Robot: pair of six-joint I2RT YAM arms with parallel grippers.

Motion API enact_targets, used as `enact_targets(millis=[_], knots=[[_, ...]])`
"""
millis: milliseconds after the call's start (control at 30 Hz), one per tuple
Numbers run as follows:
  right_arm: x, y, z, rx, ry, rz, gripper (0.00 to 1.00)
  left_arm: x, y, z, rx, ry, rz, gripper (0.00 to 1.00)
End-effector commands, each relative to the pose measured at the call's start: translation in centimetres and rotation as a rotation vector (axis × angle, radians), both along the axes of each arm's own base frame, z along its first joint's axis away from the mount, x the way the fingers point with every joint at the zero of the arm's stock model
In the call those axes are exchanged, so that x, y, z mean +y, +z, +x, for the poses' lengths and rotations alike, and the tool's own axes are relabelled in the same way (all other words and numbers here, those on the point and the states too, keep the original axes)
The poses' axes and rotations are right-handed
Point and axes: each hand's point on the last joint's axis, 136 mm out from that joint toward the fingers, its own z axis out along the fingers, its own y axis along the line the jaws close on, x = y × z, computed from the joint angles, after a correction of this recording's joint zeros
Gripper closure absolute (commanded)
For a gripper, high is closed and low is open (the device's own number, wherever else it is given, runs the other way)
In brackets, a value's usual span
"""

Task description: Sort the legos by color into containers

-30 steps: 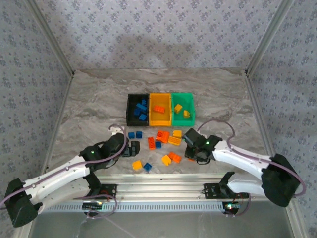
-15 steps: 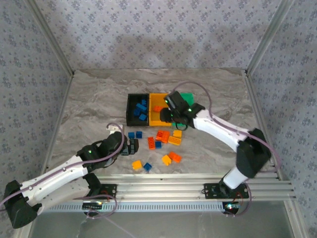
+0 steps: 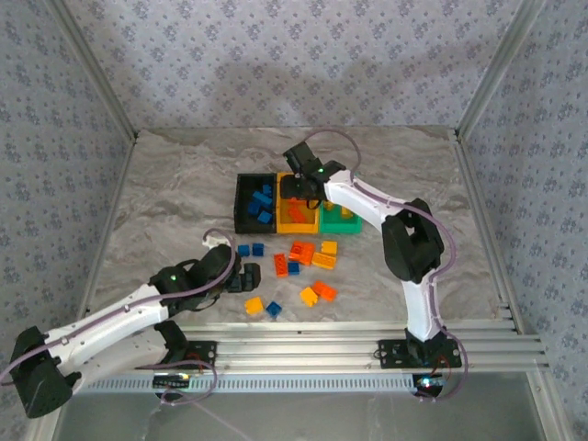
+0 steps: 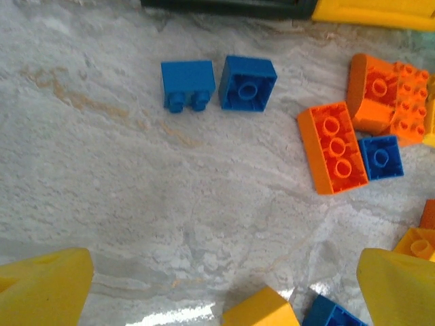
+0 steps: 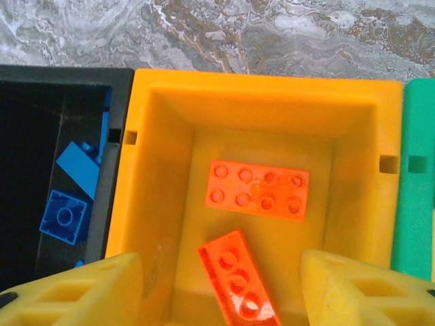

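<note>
From above, the right gripper point(image 3: 302, 185) hangs over the orange bin point(image 3: 296, 220), which sits between the black bin point(image 3: 241, 204) and the green bin point(image 3: 354, 220) on the marble table point(image 3: 165, 184). The left gripper point(image 3: 247, 276) hovers just beside the loose legos point(image 3: 303, 262) scattered in front of the bins.

The left wrist camera shows its yellow fingers point(image 4: 44, 288) spread wide with nothing clasped. Two blue bricks point(image 4: 217, 83) lie side by side ahead, and an orange brick point(image 4: 333, 148) touches a small blue brick point(image 4: 380, 157). A yellow brick point(image 4: 260, 311) lies near the bottom edge.

The right wrist camera looks down into the orange bin, with its fingers point(image 5: 357, 288) released and well apart. A flat orange plate point(image 5: 257, 189) and a narrow orange brick point(image 5: 239, 278) lie inside, neither touched. Blue pieces point(image 5: 66, 216) lie in the black bin.
</note>
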Motion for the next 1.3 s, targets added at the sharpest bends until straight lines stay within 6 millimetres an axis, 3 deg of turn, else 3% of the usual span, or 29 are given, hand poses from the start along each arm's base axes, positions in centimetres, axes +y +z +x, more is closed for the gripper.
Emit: enact_targets(millis=[0, 133, 400, 600, 1067, 1200, 1267], knots=[[-0.6, 1.5, 0.4, -0.024, -0.02, -0.017, 0.29, 0.1, -1.3, -1.8, 0.115, -0.023, 0.008, 0.01], [-1.1, 3.2, -0.9, -0.074, -0.016, 0.016, 0.22, -1.0, -2.6, -3.6, 0.21, -0.089, -0.01, 0.03], [-2.7, 2.8, -4.9, -0.072, -0.021, 0.076, 0.2, -3.2, -5.7, -6.8, 0.313, -0.208, 0.056, 0.06], [-3.8, 3.5, -6.5, -0.093, -0.025, 0.094, 0.19, -3.1, -7.0, -6.5, 0.313, -0.213, 0.127, 0.11], [-5.1, 4.7, -7.4, -0.129, -0.045, 0.113, 0.19, -2.2, -8.9, -5.6, 0.317, -0.178, 0.198, 0.4], [-5.8, 3.7, -7.9, -0.116, -0.047, 0.093, 0.19, -1.8, -9.1, -5.3, 0.316, -0.171, 0.212, 0.4], [-5.9, 3.6, -8.0, -0.116, -0.049, 0.09, 0.19, -1.6, -9.0, -5.1, 0.312, -0.166, 0.218, 0.34]])
